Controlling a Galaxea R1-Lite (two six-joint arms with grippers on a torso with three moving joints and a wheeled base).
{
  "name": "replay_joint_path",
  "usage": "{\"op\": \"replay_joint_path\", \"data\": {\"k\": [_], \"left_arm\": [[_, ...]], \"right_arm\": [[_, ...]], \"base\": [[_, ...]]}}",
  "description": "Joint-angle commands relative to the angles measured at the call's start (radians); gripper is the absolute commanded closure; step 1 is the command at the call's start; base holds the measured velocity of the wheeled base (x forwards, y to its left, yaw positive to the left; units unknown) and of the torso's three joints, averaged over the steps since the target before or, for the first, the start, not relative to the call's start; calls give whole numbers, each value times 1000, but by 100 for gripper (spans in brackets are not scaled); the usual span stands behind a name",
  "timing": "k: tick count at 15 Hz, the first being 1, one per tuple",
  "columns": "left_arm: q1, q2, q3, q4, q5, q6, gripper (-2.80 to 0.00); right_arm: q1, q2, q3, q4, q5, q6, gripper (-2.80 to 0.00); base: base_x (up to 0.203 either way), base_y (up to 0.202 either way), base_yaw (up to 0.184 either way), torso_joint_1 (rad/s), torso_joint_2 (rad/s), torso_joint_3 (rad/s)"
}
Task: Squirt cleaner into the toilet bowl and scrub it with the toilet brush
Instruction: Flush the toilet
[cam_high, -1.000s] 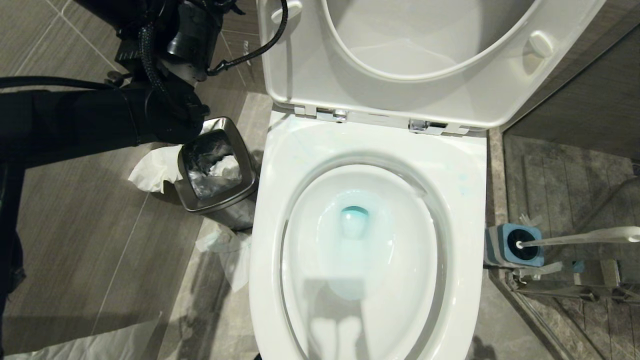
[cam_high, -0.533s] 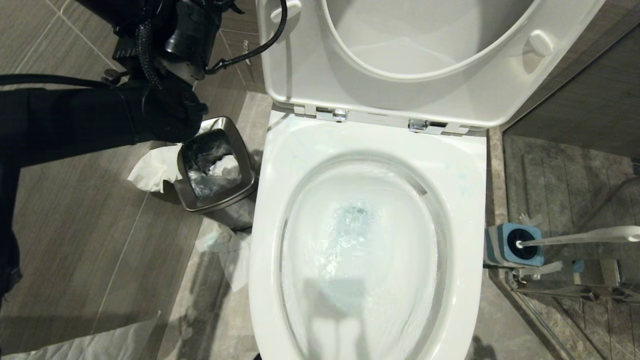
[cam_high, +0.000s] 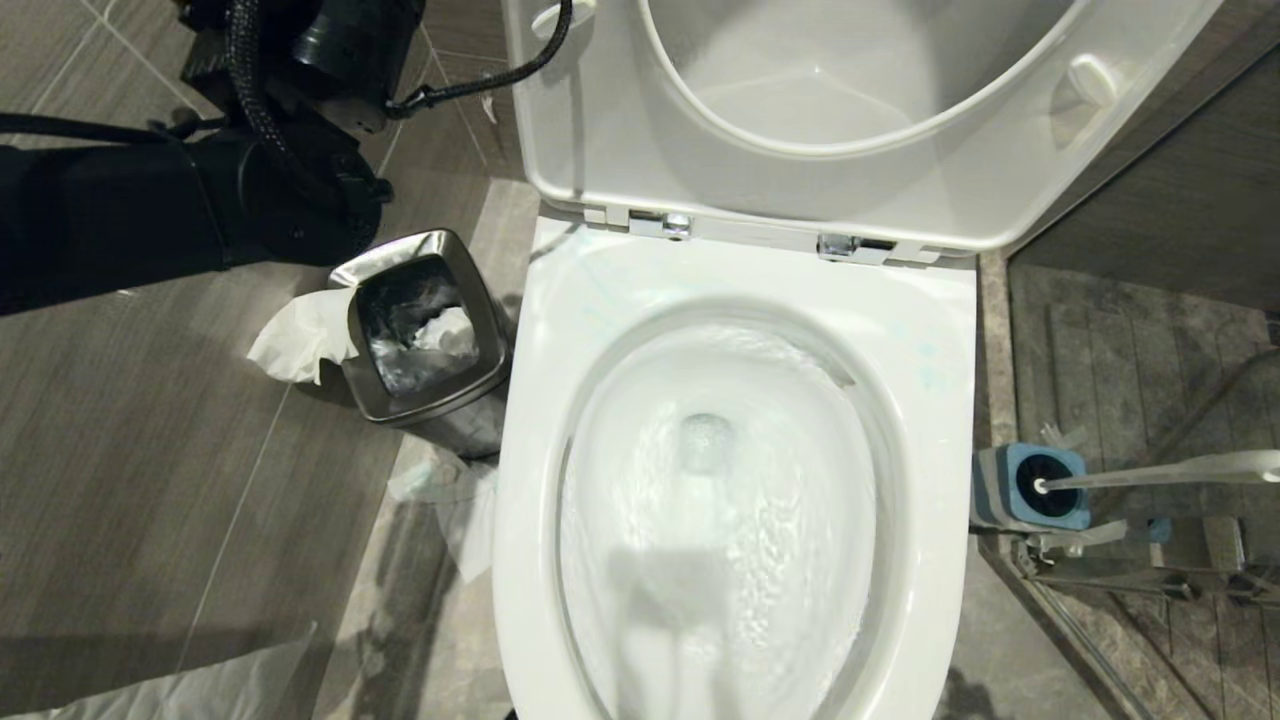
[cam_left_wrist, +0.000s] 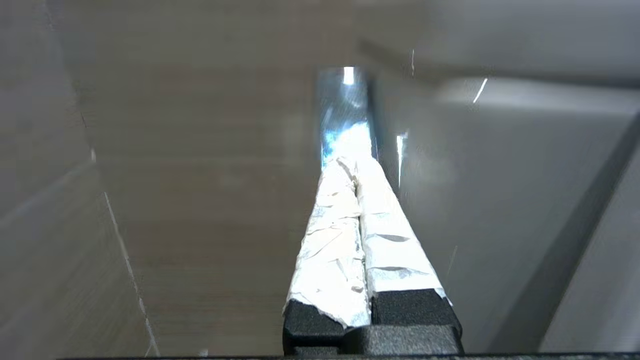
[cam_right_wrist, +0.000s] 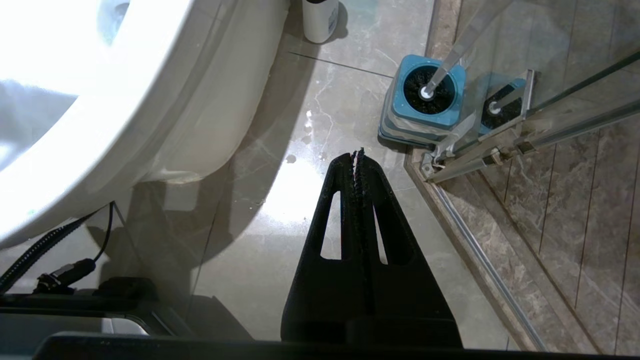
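Toilet brush (cam_high: 1150, 474), 3 o'clock of toilet bowl (cam_high: 940, 330), docked in holder (cam_high: 1000, 490): light, rigid, slick handle; grip mid-shaft. Both end effectors, left (cam_left_wrist: 356, 165) and right (cam_right_wrist: 358, 156), closed, empty.

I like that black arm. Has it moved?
Yes. The left arm drew up and left in the head view, off the bin rim it overlapped.

A bathroom, shown by a white toilet bowl (cam_high: 735, 480) with seat and lid (cam_high: 800, 110) raised and water swirling inside. Left of the bowl, a small square steel waste bin (cam_high: 425, 330) with crumpled tissue (cam_high: 295, 335) beside it on light marble-look floor tiles (cam_high: 150, 470). Right of the bowl, a toilet brush (cam_high: 1150, 472) standing in its blue-topped holder (cam_high: 1030, 488), against the metal frame of a glass shower screen (cam_high: 1130, 575) over marble-patterned tile.
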Motion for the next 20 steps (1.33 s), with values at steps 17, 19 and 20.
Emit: {"op": "replay_joint_path", "data": {"k": [17,19,20], "left_arm": [[-20,-190,-1,50,0,67,0],[-31,-208,-1,76,3,65,0],[-32,-220,-1,102,3,65,0]], "right_arm": [[0,2,0,-1,0,0,0],[0,2,0,-1,0,0,0],[0,2,0,-1,0,0,0]], "base": [[0,0,0,0,0,0],[0,0,0,0,0,0],[0,0,0,0,0,0]]}}
